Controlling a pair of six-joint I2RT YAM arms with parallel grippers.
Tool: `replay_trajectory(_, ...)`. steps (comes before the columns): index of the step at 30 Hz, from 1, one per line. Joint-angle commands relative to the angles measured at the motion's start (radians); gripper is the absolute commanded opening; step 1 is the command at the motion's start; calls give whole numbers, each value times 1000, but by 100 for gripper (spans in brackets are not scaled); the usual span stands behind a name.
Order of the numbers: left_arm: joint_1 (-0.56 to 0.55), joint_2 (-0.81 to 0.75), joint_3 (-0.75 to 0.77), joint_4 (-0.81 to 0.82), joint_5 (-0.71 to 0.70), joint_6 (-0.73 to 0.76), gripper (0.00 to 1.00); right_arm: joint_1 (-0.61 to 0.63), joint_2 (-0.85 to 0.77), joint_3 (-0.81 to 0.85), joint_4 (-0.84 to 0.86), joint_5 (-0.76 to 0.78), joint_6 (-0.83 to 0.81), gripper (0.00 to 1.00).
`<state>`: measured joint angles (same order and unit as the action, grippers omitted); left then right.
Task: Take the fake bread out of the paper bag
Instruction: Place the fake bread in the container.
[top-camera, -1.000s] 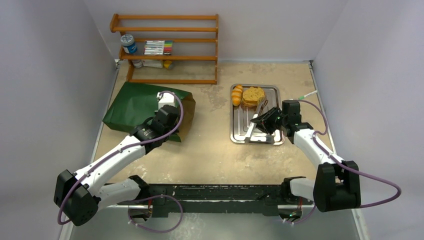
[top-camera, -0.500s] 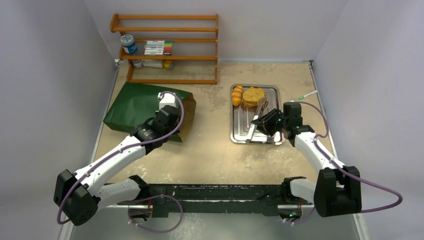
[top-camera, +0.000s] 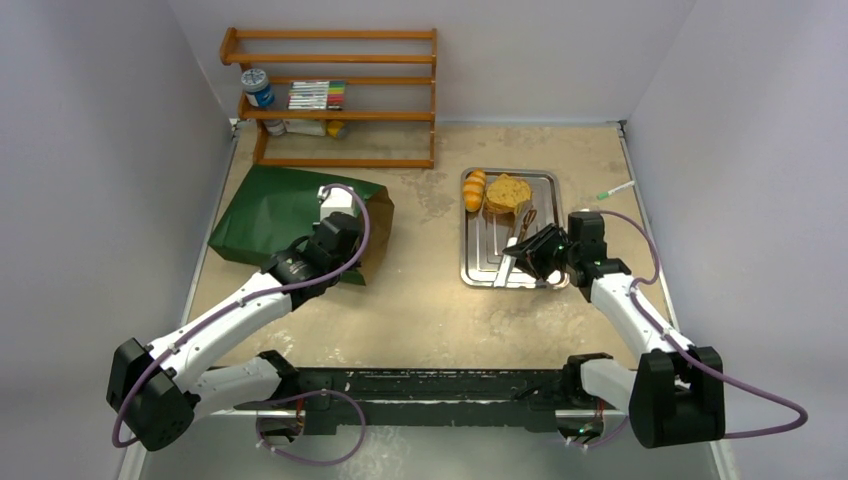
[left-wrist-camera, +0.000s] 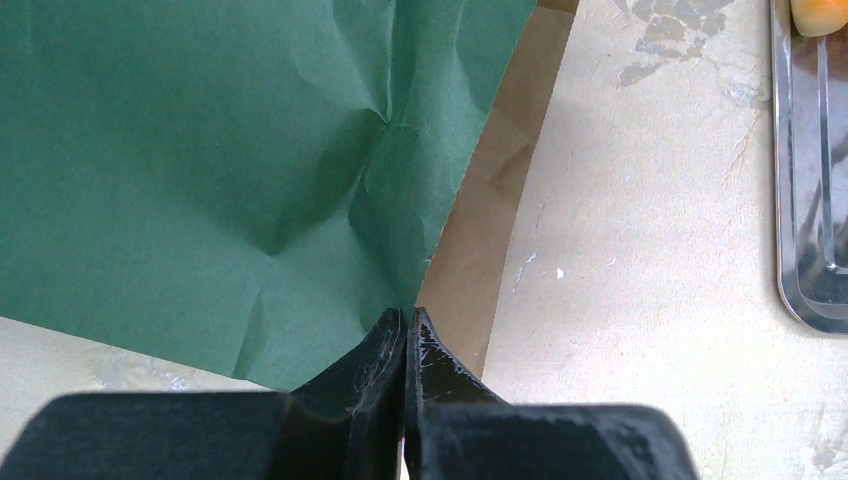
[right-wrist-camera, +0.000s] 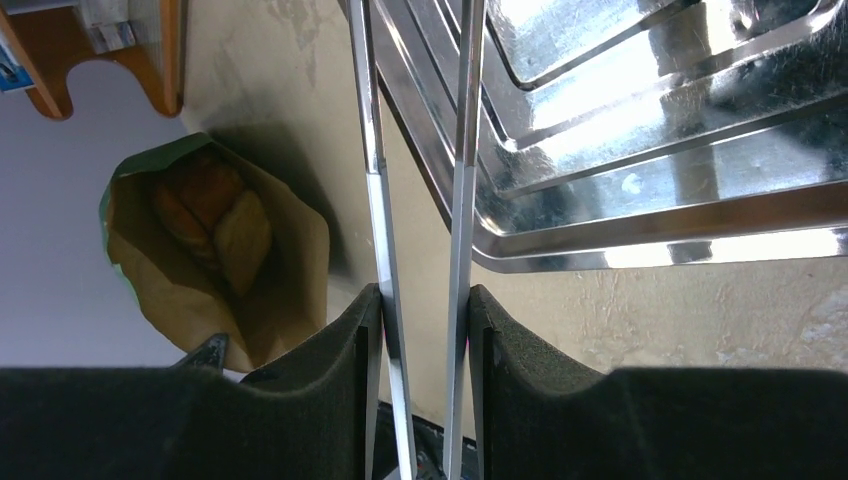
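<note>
The dark green paper bag (top-camera: 285, 212) lies on its side at the left, its mouth facing right. My left gripper (top-camera: 335, 238) is shut on the bag's upper lip (left-wrist-camera: 407, 318), between the green outside (left-wrist-camera: 220, 150) and the brown kraft inside (left-wrist-camera: 495, 190). The right wrist view looks into the open bag (right-wrist-camera: 150, 290), where dark and tan fake bread pieces (right-wrist-camera: 215, 215) lie. A striped orange roll (top-camera: 474, 189) and tan toast slices (top-camera: 507, 192) sit on the metal tray (top-camera: 545, 185). My right gripper (top-camera: 545, 250) is shut on long metal tongs (right-wrist-camera: 420, 180) over the tray's near end.
A wooden shelf (top-camera: 335, 100) with a can, markers and small items stands at the back left. The silver tray's rim (right-wrist-camera: 650, 240) shows under the tongs, and its edge (left-wrist-camera: 800, 300) at the right of the left wrist view. A pen (top-camera: 616, 189) lies beside the tray.
My right gripper has drawn back toward me with the tongs, away from the bread on the tray. The left gripper and the bag have stayed put.
</note>
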<state>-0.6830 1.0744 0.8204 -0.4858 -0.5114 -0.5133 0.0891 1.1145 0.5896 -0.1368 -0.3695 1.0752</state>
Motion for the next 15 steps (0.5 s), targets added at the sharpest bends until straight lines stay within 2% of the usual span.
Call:
replay_trajectory(1,-10,-31,13,41,-12,-15,0,-5,-48,-8,1,-26,-5,35)
replay_trajectory(15,-17,-35,20,37,-21,-17,0,-5,-71,-1,-14,-30,0,35)
